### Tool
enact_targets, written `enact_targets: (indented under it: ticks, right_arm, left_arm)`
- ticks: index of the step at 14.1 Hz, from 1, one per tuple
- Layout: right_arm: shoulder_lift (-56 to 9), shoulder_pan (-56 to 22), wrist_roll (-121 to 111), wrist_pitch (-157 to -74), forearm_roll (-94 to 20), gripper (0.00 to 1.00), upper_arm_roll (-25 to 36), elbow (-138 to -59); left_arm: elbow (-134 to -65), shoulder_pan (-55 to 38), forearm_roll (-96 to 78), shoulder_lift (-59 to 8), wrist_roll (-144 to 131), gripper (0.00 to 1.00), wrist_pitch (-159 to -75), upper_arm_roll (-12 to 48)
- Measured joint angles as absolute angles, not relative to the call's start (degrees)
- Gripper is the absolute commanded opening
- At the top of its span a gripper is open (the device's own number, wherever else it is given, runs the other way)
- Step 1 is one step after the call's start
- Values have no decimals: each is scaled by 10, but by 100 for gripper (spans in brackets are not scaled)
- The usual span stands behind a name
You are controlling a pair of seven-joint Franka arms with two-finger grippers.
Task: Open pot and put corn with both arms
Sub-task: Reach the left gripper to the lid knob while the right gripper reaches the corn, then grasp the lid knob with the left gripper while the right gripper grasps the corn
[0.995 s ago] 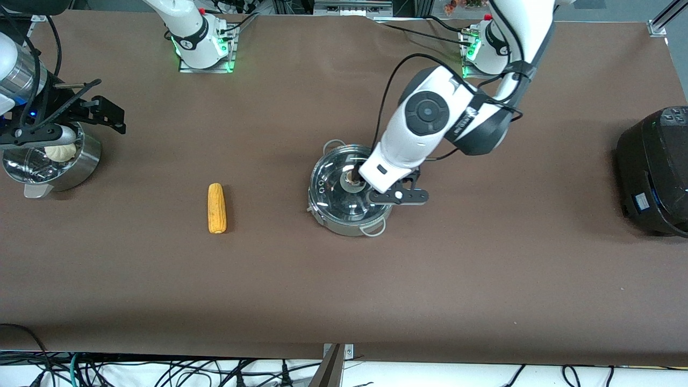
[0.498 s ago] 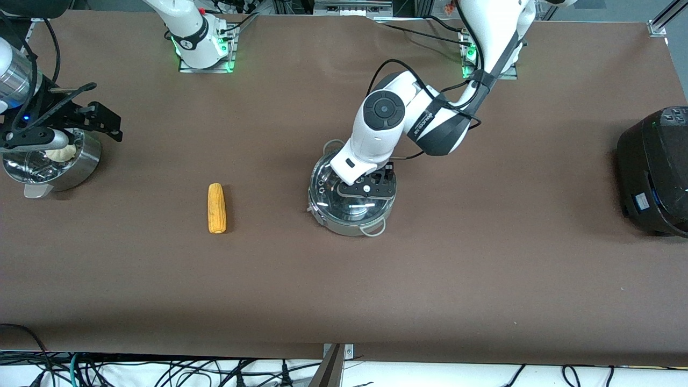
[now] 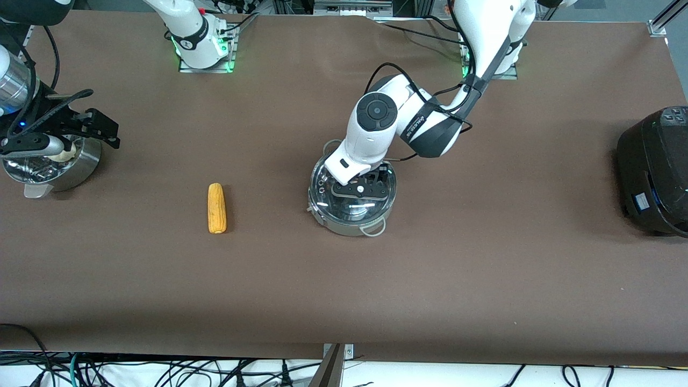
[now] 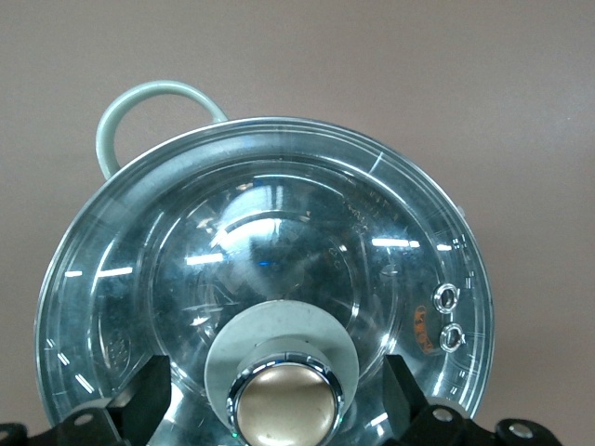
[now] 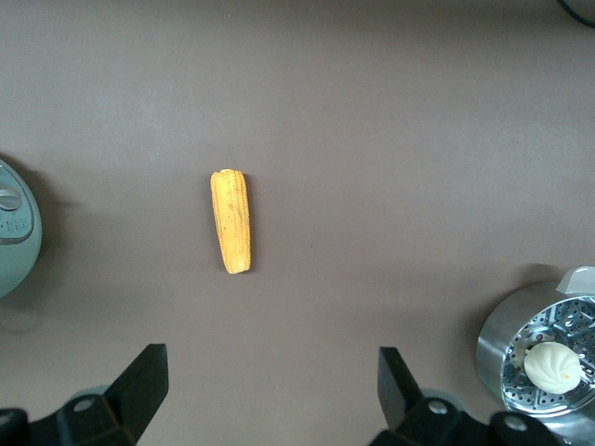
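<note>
Nearest the front camera you have the corn (image 3: 216, 208), lying flat on the brown table (image 3: 344, 290) toward the right arm's end, with its length running toward the camera; the right wrist view shows it (image 5: 231, 220) alone on bare cloth. Just a little farther from the camera than the corn, and toward the left arm's end, sits the pot (image 3: 351, 193), upright near the middle of the table, its glass lid (image 4: 260, 269) seated on the rim and one wire loop handle (image 3: 373, 230) pointing toward the camera. Your left gripper (image 3: 359, 188) is down over the lid; in the left wrist view the gripper (image 4: 279, 409) has its fingers (image 4: 139, 404) spread wide, one on each side of the copper knob (image 4: 284, 398), with a clear gap to the knob on both sides, so nothing is gripped. Farther from the camera, at the right arm's end, your right gripper (image 3: 70, 126) hangs high over the steamer bowl (image 3: 59, 161) that holds a white bun (image 5: 552, 364); the right wrist view shows this gripper (image 5: 270, 395) with its fingers (image 5: 144, 386) wide apart and empty, and this arm is moving slowly. At the left arm's end, about level with the pot, stands a black cooker (image 3: 653, 169).
</note>
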State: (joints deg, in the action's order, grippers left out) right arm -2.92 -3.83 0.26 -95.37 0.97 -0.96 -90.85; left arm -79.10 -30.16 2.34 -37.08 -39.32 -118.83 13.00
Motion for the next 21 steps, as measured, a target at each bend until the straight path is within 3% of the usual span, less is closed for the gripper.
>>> enact_targets:
  ticks: [3, 5, 8, 10, 13, 17, 21]
  right_arm:
    - [-55, -38, 3, -955, 10, 100, -10, -910]
    - [-84, -39, 3, -968, 10, 100, -10, -911]
    - [-127, -42, 3, -997, 10, 100, -11, -912]
    - [-154, -44, 3, -1016, 9, 100, -14, -912]
    - [-191, -65, 18, -1039, 5, 100, -17, -914]
    - [-221, -86, 43, -1080, 5, 100, -18, -925]
    - [-223, -87, 43, -1141, 3, 100, -19, -986]
  left_arm:
    - [-791, -302, 23, -371, -395, 95, -1188, 130]
    - [-791, -302, 23, -371, -395, 82, -1187, 130]
    - [-791, -302, 23, -371, -396, 78, -1187, 130]
    - [-791, -303, 23, -371, -396, 60, -1186, 130]
    - [-791, -304, 23, -371, -397, 49, -1186, 130]
    - [-791, -307, 26, -371, -397, 23, -1185, 130]
    - [-791, -307, 26, -372, -402, 19, -1185, 129]
